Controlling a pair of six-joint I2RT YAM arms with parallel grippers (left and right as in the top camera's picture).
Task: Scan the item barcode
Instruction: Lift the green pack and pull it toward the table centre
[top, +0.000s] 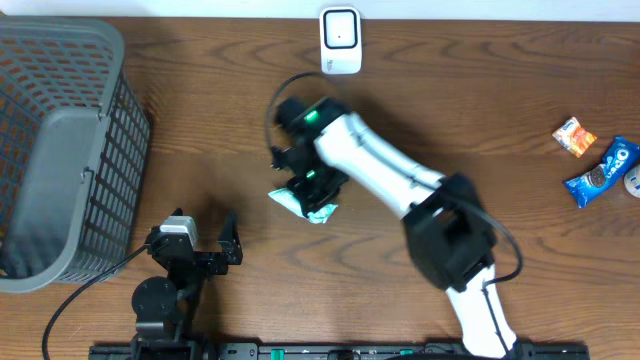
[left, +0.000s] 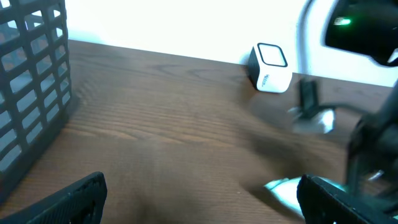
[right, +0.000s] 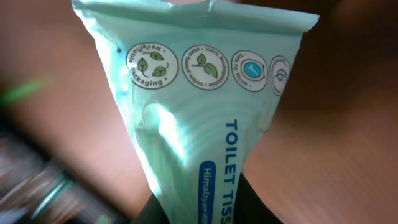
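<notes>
One toilet tissue pack (right: 199, 124), mint green with four round badges printed along its top edge, sits pinched between the two dark fingers (right: 255, 202) of the right gripper (right: 199, 214). They are drawn in narrow on its lower end, and the rest of the pack fans out past the fingertips. From above, the right gripper (top: 308, 192) covers most of the pack (top: 322, 211), with only mint corners poking out either side of the fingers. I can't tell whether it touches the table (top: 480, 90). One white scanner (top: 340, 40) stands well beyond those fingertips at the far edge of the table, apart from the pack. The left gripper (top: 205, 238) is near the table's front edge, its two fingers (left: 62, 199) spread wide with nothing between them. Past its right finger a corner of the pack (left: 283, 190) shows, and further ahead is the scanner (left: 270, 67). One grey mesh basket (top: 60, 150) stands to the outer side of the left fingers. Far off to the right of the right gripper's fingers lie two snack packets, one orange packet (top: 574, 137) and one blue packet (top: 603, 172), close together.
</notes>
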